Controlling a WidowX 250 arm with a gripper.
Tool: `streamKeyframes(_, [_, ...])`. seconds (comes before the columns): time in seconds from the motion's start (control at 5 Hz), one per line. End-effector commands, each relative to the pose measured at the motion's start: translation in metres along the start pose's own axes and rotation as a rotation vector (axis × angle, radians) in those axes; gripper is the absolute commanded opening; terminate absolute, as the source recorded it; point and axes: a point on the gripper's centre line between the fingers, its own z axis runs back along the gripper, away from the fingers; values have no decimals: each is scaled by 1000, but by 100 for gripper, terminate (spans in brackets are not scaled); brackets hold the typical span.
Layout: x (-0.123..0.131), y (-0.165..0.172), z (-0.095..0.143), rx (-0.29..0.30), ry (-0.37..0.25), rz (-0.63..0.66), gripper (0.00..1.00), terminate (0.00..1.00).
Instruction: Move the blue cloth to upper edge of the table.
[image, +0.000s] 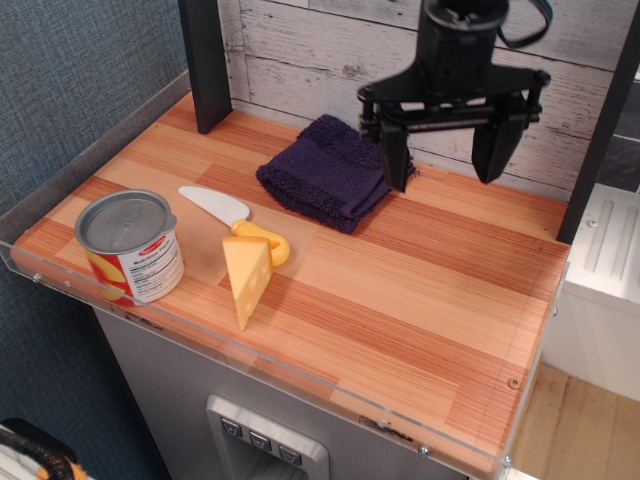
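The claw (445, 155) hangs above the worktop (420, 290) with both fingers spread wide, gripping nothing. The blue cloth (332, 172) lies folded at the worktop's 12 o'clock edge, near the plank wall. At 8 o'clock stand a soup can (130, 246), a cheese wedge (246, 279) and a toy knife (235, 222).

A soup can (129, 246) stands left of the cheese wedge (246, 279); a yellow-handled knife (236, 224) lies just behind the wedge.

Fuzzy terry blue cloth (335, 172); striped wooden table (420, 290)
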Motion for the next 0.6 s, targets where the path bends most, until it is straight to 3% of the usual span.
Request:
streamKeyframes(0.0, [-51, -8, 12, -53, -9, -186, 100, 0])
streamKeyframes(0.2, [-73, -18, 9, -78, 11, -276, 100, 0])
streamKeyframes(0.4, [-73, -18, 9, -78, 11, -276, 100, 0])
